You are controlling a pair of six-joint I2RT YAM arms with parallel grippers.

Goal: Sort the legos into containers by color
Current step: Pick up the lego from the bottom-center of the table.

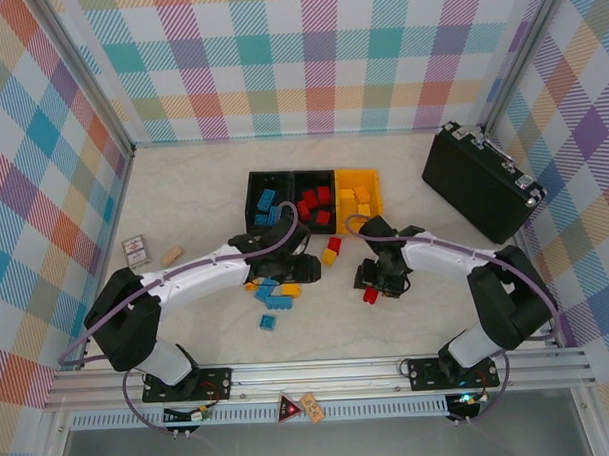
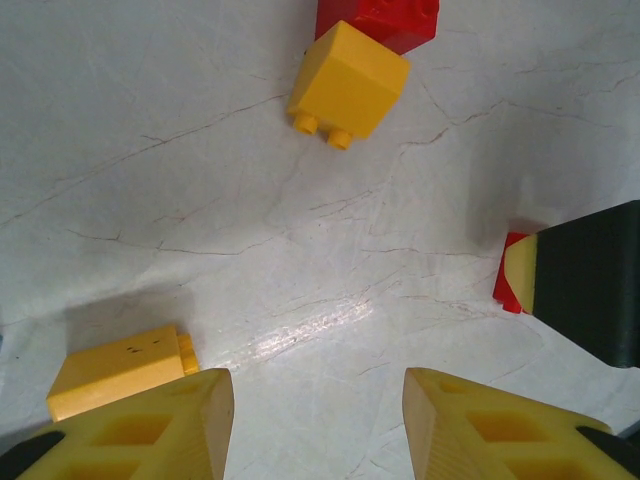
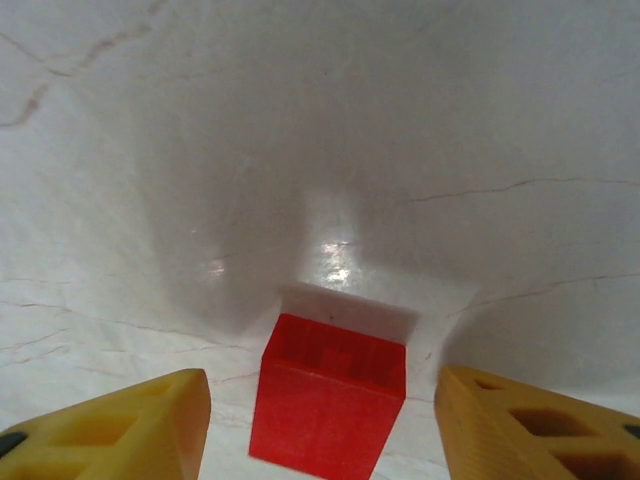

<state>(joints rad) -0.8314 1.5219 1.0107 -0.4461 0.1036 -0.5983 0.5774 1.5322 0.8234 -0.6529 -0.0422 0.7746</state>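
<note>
Three joined bins sit at mid-table: a black bin (image 1: 267, 185) with blue legos, a black bin (image 1: 305, 178) with red ones, and a yellow-orange bin (image 1: 372, 186) with yellow ones. My right gripper (image 1: 378, 285) (image 3: 322, 430) is open low over the table, and a red lego (image 1: 370, 296) (image 3: 330, 395) stands between its fingers with a gap on each side. My left gripper (image 1: 308, 264) (image 2: 318, 420) is open with bare table between its fingers. Ahead of it lie a yellow lego (image 2: 347, 82) (image 1: 330, 256) and a red lego (image 2: 385, 20) (image 1: 334, 244). Another yellow lego (image 2: 120, 368) lies by its left finger.
A loose heap of blue and yellow legos (image 1: 272, 292) lies under the left arm. A large black hard case (image 1: 481, 180) stands at the back right. A small tan block (image 1: 171, 255) and a card (image 1: 135, 249) lie at the left. Checked walls enclose the table.
</note>
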